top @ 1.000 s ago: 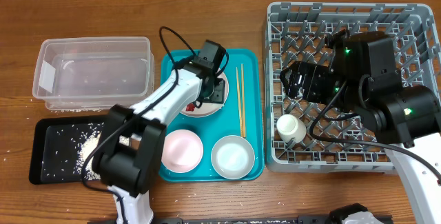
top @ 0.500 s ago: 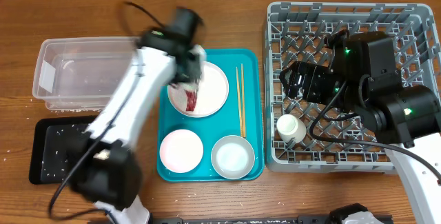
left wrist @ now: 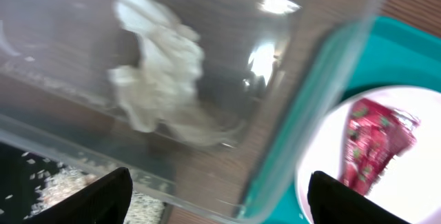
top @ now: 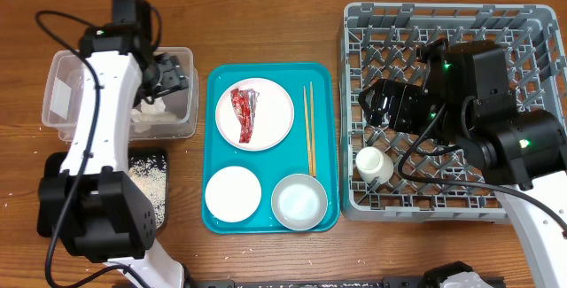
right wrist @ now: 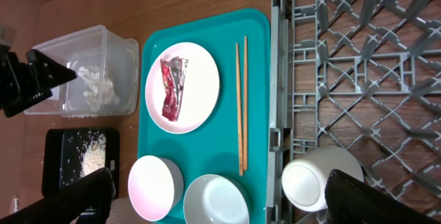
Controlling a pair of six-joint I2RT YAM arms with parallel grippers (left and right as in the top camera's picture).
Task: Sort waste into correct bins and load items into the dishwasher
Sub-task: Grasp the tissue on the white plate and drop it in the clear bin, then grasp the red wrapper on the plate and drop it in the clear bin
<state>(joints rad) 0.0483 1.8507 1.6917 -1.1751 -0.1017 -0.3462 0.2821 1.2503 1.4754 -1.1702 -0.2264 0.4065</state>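
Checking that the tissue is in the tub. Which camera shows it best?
Left wrist: the tissue lies close and large inside the clear tub, though slightly blurred. Overhead, the left arm hides part of it. Right wrist shows it whole but small and far off.

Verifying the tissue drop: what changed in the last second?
The left gripper swung left from the plate to over the clear tub and stands open, having let go of the crumpled tissue, which now lies inside the tub. Unchanged: red wrapper on the plate, chopsticks, cup in the rack, right arm.
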